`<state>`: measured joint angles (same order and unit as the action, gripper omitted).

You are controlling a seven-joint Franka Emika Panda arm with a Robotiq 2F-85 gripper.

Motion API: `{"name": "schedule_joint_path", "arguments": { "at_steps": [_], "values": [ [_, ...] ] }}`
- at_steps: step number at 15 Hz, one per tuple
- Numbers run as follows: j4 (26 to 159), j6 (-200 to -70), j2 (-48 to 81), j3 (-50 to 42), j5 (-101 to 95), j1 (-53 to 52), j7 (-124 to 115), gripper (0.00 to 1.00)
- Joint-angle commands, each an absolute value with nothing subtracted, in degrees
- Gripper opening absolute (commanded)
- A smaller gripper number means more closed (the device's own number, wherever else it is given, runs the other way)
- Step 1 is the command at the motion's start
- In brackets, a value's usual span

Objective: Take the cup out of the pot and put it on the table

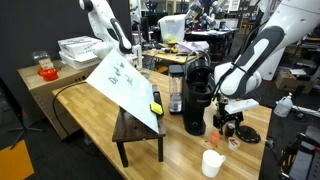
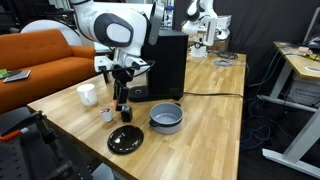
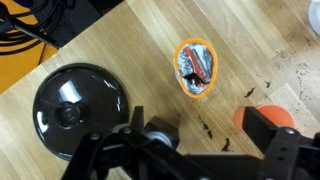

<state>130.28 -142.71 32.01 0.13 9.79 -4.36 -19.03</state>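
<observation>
Wooden table [image 2: 215,125] already bears the small orange-rimmed cup [image 3: 196,67], set away from the silver pot [image 2: 166,118], outside it. The gripper [image 2: 121,110] hangs just beside the cup, jaws apart and empty. Placement is judged done; only a clear upward retreat is called for.

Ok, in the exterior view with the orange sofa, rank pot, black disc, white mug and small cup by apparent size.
1. Pot and black disc: about alike, and the disc is nearer, so unranked.
2. White mug.
3. Small cup.
</observation>
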Motion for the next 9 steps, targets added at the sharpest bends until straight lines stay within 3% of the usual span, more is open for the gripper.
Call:
{"name": "schedule_joint_path", "arguments": {
  "at_steps": [1, 8, 9],
  "values": [
    [134.84, -140.38, 25.39, 1.20, 12.19, -1.70, -14.69, 1.00],
    [141.58, -137.90, 13.62, -0.39, 11.69, -1.92, -16.39, 1.00],
    [139.60, -138.87, 16.51, 0.03, 11.86, -1.90, -15.68, 1.00]
  ]
}}
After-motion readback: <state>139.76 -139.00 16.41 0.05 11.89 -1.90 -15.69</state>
